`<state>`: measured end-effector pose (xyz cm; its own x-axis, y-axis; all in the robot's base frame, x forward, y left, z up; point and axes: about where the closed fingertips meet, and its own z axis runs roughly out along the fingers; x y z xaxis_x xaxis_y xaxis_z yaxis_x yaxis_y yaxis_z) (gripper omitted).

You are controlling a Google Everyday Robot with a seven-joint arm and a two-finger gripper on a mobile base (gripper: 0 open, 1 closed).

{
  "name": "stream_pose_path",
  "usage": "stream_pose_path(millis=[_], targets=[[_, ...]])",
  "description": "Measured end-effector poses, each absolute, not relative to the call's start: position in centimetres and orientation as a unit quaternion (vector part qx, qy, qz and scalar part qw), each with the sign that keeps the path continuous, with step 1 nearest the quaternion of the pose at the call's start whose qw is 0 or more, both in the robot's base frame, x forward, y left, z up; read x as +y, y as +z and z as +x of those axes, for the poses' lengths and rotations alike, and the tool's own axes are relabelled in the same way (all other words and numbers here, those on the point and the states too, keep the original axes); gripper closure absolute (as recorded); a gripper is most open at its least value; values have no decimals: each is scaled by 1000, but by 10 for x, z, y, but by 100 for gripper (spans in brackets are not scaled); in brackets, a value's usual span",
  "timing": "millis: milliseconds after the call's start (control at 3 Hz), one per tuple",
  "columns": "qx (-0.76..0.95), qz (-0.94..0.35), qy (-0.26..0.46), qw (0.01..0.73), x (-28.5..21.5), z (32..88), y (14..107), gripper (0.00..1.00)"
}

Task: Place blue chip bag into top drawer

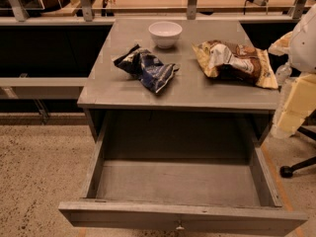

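Note:
The blue chip bag [146,68] lies crumpled on the grey table top [118,90], left of centre and just in front of a white bowl. The top drawer [148,216] is pulled far out below the table's front edge, with nothing visible inside it. My gripper [291,113] shows as a pale yellowish shape under the white arm at the right edge of the view. It hangs beside the table's right front corner, well away from the blue chip bag and holding nothing that I can see.
A white bowl [165,33] stands at the back centre of the table. A larger yellow-and-brown chip bag [234,63] lies at the right. A rail and wooden benches run behind. A black chair base [296,167] stands on the speckled floor at right.

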<state>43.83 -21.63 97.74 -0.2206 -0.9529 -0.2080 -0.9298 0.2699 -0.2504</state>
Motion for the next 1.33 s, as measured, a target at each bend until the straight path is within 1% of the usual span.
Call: stream_pose_path(millis=[333,667,1000,1333], targets=[[781,-601,-36,166,-216,439,979,0],[778,-593,-1,207,-200,469,970,0],[760,-566,100,303,-150,556,942,0],[755,-544,157,331,-114,603,930,0]])
